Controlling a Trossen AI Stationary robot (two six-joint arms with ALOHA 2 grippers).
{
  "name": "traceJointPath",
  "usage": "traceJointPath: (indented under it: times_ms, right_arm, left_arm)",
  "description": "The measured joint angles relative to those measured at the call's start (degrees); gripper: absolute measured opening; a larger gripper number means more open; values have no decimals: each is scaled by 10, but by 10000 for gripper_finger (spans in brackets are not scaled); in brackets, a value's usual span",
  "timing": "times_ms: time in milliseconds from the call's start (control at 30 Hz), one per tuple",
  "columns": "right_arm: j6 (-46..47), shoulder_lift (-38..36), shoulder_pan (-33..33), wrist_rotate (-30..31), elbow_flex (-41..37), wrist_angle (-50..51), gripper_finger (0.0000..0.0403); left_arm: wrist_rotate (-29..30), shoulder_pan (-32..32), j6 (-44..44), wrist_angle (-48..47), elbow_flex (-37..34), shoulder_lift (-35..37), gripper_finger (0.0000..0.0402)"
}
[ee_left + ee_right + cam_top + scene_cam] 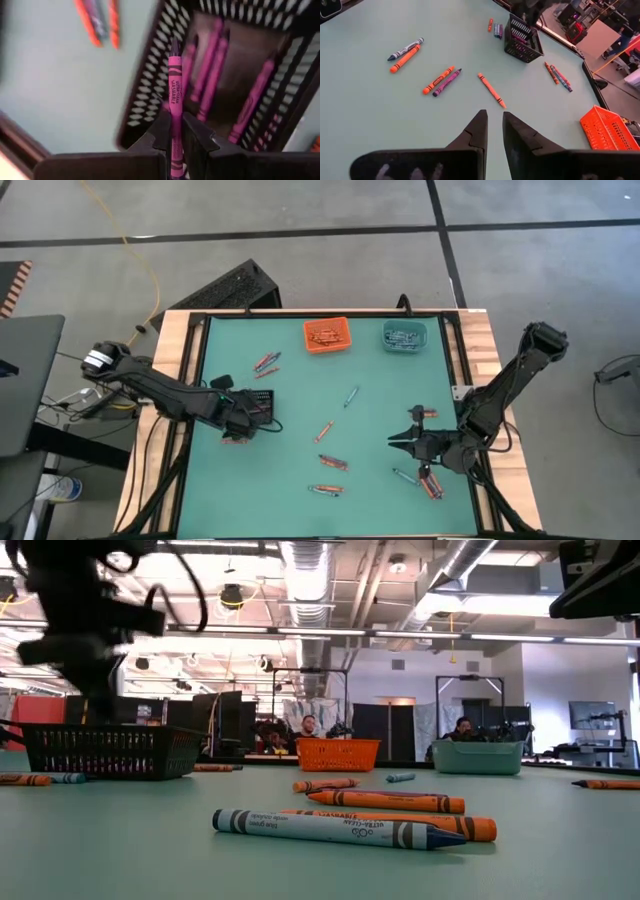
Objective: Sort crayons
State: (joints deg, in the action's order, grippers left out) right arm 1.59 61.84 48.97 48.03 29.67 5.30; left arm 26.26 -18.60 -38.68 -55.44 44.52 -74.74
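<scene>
The left gripper (172,131) is hanging just over the black mesh bin (259,404) on the left half of the green table (300,510), its fingers (159,131) clenched on a pink crayon (174,100) that is pointing out toward the bin's opening. Several more pink crayons (215,75) are lying inside that bin.

The right gripper (493,125) is hovering near the table's right edge, empty — its fingers are standing slightly parted with only a narrow gap between them, grasping nothing. It is facing across the mat toward the black bin.

Loose crayons are lying scattered over the table: an orange one (491,90) just ahead of the right gripper, an orange and purple pair (441,80) side by side beyond it, and a grey-blue and orange pair (404,54) farther off. A small cluster (266,362) is resting above the black bin, and a few more (431,483) are lying beside the right gripper.

At the far edge, the orange bin (327,335) and the teal bin (404,335) are sitting side by side, apart — each is holding crayons.
</scene>
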Motion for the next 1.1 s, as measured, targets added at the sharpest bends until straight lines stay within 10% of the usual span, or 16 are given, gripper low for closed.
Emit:
traceJointPath:
  times_ms: [500,1100]
  right_arm:
    - [-1,0,0,0,0,0,63]
    - [-1,0,0,0,0,-2,63]
  left_arm:
    - [-53,9,22,72,-52,1,21]
    - [-69,9,142,31,39,0,143]
